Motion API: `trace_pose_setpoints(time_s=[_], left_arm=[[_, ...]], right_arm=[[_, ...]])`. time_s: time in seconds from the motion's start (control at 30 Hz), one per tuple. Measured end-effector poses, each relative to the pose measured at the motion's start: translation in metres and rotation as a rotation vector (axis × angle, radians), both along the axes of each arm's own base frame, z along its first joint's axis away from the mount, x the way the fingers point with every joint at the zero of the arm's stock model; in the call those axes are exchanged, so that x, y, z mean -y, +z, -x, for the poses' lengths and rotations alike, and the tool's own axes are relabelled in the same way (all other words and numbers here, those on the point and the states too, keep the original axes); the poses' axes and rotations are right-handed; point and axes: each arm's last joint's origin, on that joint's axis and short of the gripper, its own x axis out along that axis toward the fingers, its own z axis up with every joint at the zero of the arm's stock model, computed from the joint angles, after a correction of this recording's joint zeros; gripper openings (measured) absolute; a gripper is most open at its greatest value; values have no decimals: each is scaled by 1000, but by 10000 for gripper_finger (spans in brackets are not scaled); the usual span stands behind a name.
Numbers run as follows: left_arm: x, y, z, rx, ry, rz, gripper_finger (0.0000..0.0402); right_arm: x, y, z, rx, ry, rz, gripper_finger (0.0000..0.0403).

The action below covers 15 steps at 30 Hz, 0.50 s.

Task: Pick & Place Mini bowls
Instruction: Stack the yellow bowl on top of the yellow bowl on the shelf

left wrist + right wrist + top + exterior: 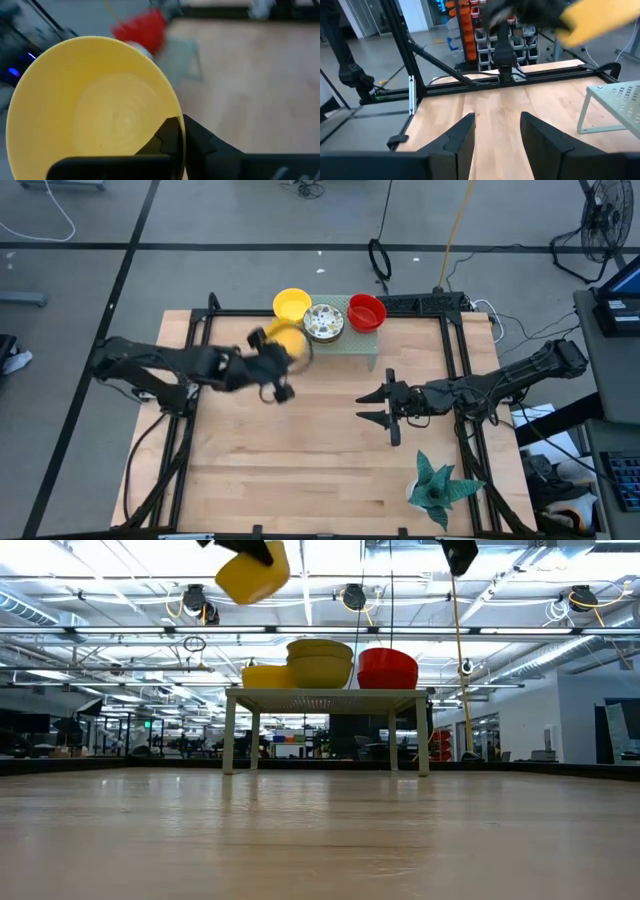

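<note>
High view: left tool (pixel 283 352) clamps rim of yellow mini bowl (pixel 286 340), lifted clear of desk (pixel 300 460) beside rack (pixel 366 345), likely for carrying off. Other mini bowls (pixel 324 321) sit on rack. Right tool (pixel 375 408) waits mid-desk, fingers spread, empty.

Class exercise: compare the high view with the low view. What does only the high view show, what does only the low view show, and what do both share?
Only the high view shows the green plant, the right gripper with fingers apart over bare table, and the speckled bowl's pattern.

Only the low view shows all of the pale green rack's legs, the bowls' side profiles, and the room behind.

Both show the left gripper holding a yellow bowl in the air, plus the red bowl on the rack.
</note>
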Motion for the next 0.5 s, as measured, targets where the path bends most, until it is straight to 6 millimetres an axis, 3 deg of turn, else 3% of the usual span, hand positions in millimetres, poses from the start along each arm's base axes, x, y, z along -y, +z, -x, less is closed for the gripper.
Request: trace_pose_setpoints(time_s=[0.2, 0.5], left_arm=[[-48, 23, 2, 108, 91, -109, 11], [-126, -2, -13, 43, 196, -35, 16]], right_arm=[[0, -8, 1, -82, 4, 51, 144], [2, -17, 6, -186, 2, 96, 144]])
